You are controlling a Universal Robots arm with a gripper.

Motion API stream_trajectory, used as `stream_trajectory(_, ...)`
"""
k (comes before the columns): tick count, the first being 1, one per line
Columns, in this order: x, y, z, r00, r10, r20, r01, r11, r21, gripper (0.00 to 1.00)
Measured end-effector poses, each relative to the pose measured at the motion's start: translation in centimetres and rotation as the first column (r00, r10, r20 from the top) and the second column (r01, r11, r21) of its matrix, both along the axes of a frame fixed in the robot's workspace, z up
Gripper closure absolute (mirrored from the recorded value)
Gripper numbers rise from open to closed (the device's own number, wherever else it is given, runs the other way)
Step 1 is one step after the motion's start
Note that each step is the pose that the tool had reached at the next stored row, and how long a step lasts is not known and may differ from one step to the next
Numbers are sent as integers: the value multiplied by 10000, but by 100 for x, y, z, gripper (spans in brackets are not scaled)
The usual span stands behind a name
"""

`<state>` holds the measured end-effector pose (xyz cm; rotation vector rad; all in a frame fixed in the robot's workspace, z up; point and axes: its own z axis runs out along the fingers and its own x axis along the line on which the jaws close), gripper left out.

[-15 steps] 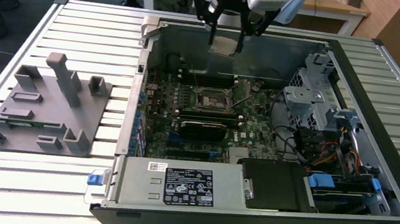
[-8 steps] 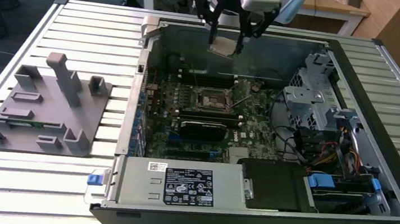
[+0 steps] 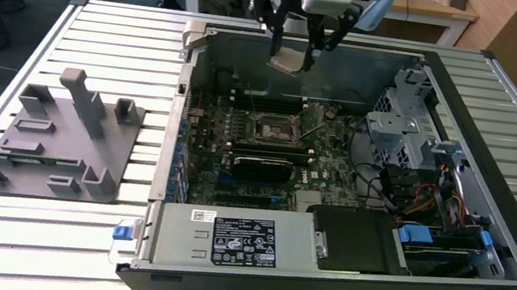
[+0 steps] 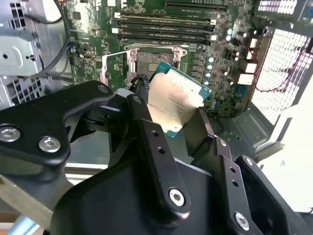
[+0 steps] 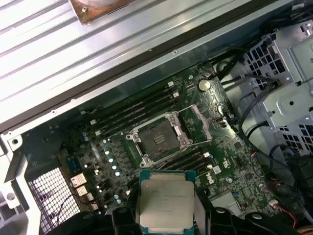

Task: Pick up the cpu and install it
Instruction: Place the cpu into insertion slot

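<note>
The pincer (image 3: 291,60) grips one cpu (image 5: 166,200); one socket (image 5: 159,139) lies open below.

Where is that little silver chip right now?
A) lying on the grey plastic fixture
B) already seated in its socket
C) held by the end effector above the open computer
C: the end effector grips the cpu above the motherboard, and the socket lies bare.

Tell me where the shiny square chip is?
The flat silver-topped square cpu hangs in the black tool at the exterior view's top middle, over the green motherboard, apart from its dark square socket frame.
</note>
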<state>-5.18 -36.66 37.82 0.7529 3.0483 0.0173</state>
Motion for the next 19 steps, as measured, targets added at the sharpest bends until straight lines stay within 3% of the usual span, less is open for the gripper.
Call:
stream_trajectory(4, 0, 1, -6, 9983, -589, 0, 589, 9983, 0, 47)
stream_trajectory(9, 0, 6, -15, 9919, -1271, 0, 1271, 9919, 0, 47)
stream_trajectory(14, 0, 9, -28, 9799, -1993, 0, 1993, 9799, -2, 47)
stream_trajectory(19, 0, 12, -44, 9624, -2715, 0, 2715, 9624, -2, 47)
